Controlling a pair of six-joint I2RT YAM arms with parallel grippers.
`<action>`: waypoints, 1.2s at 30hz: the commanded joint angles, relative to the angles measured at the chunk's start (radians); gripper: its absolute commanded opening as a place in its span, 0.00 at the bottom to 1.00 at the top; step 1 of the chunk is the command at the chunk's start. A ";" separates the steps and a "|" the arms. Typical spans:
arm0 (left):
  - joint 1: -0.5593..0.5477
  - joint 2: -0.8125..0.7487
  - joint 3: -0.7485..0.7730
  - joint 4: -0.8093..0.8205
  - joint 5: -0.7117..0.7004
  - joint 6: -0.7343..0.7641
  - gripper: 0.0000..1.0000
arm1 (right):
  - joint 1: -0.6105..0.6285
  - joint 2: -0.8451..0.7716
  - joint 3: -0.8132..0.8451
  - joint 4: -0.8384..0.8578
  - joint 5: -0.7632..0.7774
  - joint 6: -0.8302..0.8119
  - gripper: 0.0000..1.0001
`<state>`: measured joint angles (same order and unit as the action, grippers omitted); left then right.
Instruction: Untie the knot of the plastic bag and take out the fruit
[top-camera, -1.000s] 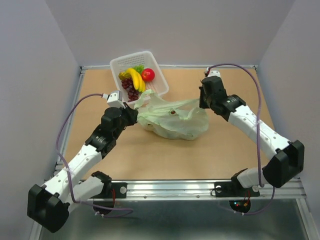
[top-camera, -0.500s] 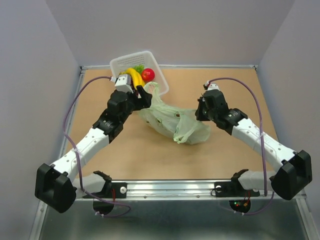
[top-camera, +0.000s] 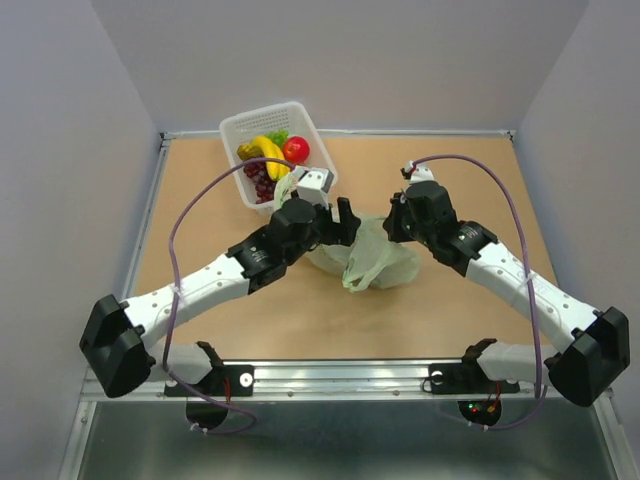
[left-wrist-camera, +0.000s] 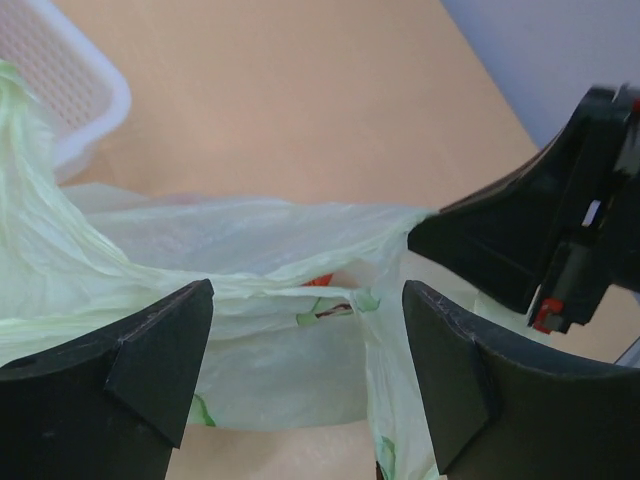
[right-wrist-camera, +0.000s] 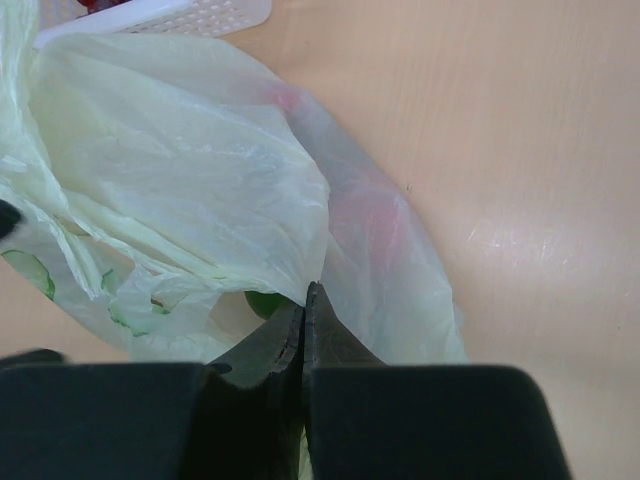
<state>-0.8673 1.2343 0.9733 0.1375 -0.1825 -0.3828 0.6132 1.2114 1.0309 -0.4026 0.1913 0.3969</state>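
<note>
Top view: bright, even, soft light from overhead, no hard glare. Bench (top-camera: 450, 300) lit alike edge to edge, w/ only faint soft shadows under the arms (top-camera: 210, 285) and beside the bag (top-camera: 375, 258) mid-bench. Sharp throughout, no obvious warp at the pic edges. Metal strip (top-camera: 350, 378) along the near edge reads bright silver, shiny. Left wrist view: softer. Left gripper (left-wrist-camera: 305, 335) has black fingers (left-wrist-camera: 150, 360) up close, slightly blurred; basket (left-wrist-camera: 60, 90) also out of focus; bag plastic nearly washed out at left. Right wrist view: bag bright, translucent; pale glare streaks on the bench at right. Right gripper (right-wrist-camera: 304, 300) fingers (right-wrist-camera: 270, 350) approx. pure black, no detail, blurred.
</note>
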 joint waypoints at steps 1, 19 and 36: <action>-0.056 0.057 -0.039 0.056 -0.072 0.018 0.85 | 0.011 0.013 0.044 0.059 0.025 -0.018 0.01; -0.003 0.248 -0.337 0.033 -0.141 -0.295 0.22 | -0.121 0.036 0.155 0.062 0.340 0.034 0.01; 0.059 -0.042 -0.308 0.047 0.014 -0.209 0.71 | -0.158 0.039 0.259 -0.037 -0.113 -0.190 0.64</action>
<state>-0.8021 1.3018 0.6010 0.1532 -0.2379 -0.6403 0.3885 1.2930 1.1774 -0.4145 0.1761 0.3309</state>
